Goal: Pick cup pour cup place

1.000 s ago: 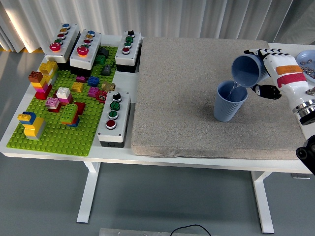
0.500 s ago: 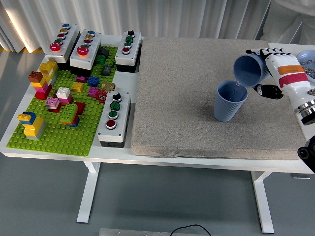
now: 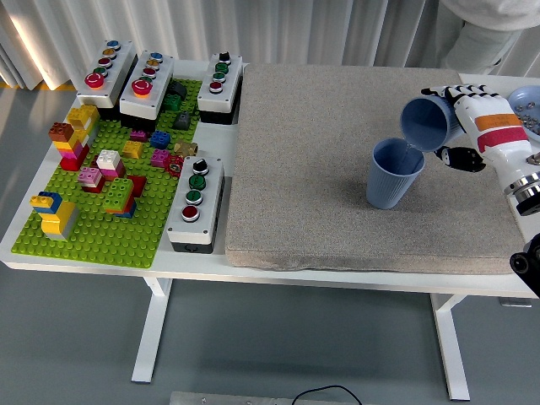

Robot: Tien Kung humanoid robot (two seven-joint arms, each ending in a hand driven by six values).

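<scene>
- Fingers [image 3: 440, 91] of our right hand [image 3: 479, 118] wrap the tilted blue cup [image 3: 427, 123], its mouth facing left and down over the standing blue cup [image 3: 393, 173].
- We see the standing cup upright on the grey mat [image 3: 354, 160], right of the mat's middle, with bare mat to its left and front.
- At the counter [image 3: 110, 268] left end, a green brick plate [image 3: 110, 211] and button boxes [image 3: 195, 202] sit well apart from both cups.
- Compared with a moment ago, we hold the tilted cup almost unchanged, a touch further right; a person's pale clothing [image 3: 477, 21] now shows at the top right.
</scene>
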